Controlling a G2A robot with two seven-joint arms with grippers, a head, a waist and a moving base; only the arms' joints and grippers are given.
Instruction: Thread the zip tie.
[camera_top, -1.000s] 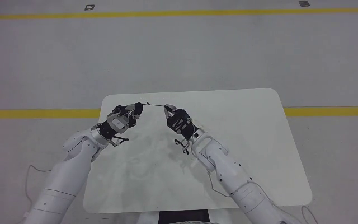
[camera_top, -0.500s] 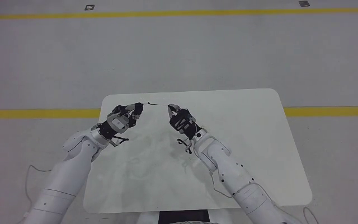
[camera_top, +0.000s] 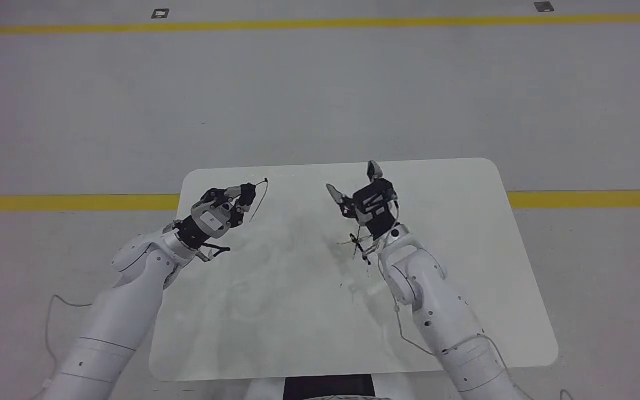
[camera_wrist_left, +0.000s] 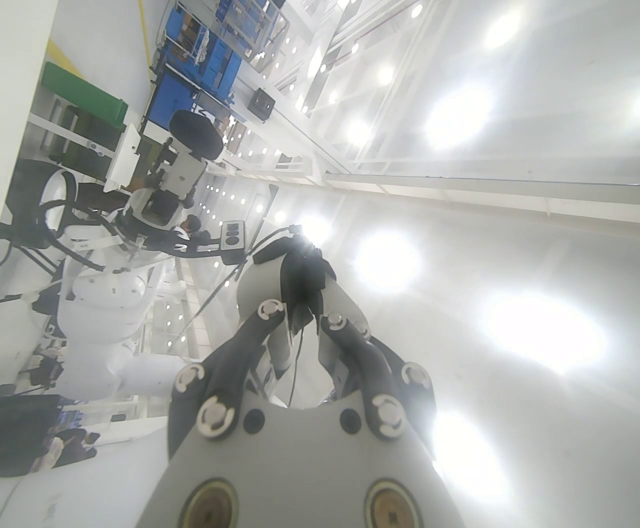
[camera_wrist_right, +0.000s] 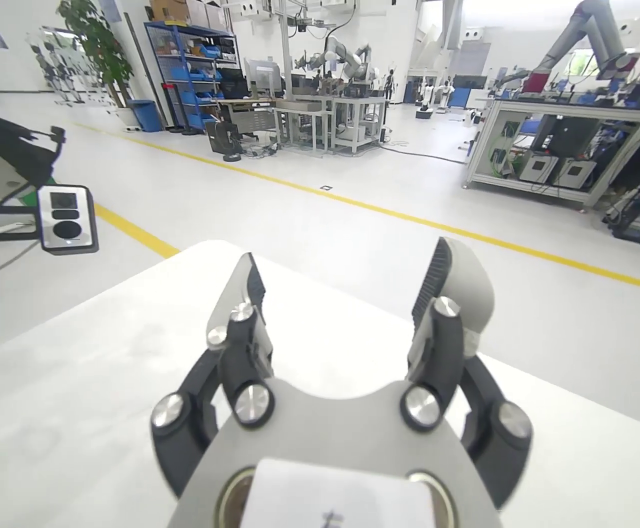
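Observation:
A thin black zip tie (camera_top: 262, 190) hangs above the white table (camera_top: 450, 260) near its back left corner, bent in a short curve with one end free. My left gripper (camera_top: 243, 192) is shut on its other end. In the left wrist view the black tie (camera_wrist_left: 299, 345) runs between the closed fingers of the left gripper (camera_wrist_left: 300, 285). My right gripper (camera_top: 355, 182) hovers over the back middle of the table, well to the right of the tie, open and holding nothing. The right wrist view shows the right gripper (camera_wrist_right: 345, 270) with jaws wide apart over the bare table (camera_wrist_right: 100, 375).
Yellow floor lines (camera_top: 560, 199) run behind and beside the table. Workbenches and shelves (camera_wrist_right: 310, 120) stand far off in the room. The bare tabletop stretches toward the front and right.
The right gripper let go of the tie's free end, opened and swung away to the right. The tie, stretched straight between both grippers before, has sprung back into a curve at the left gripper.

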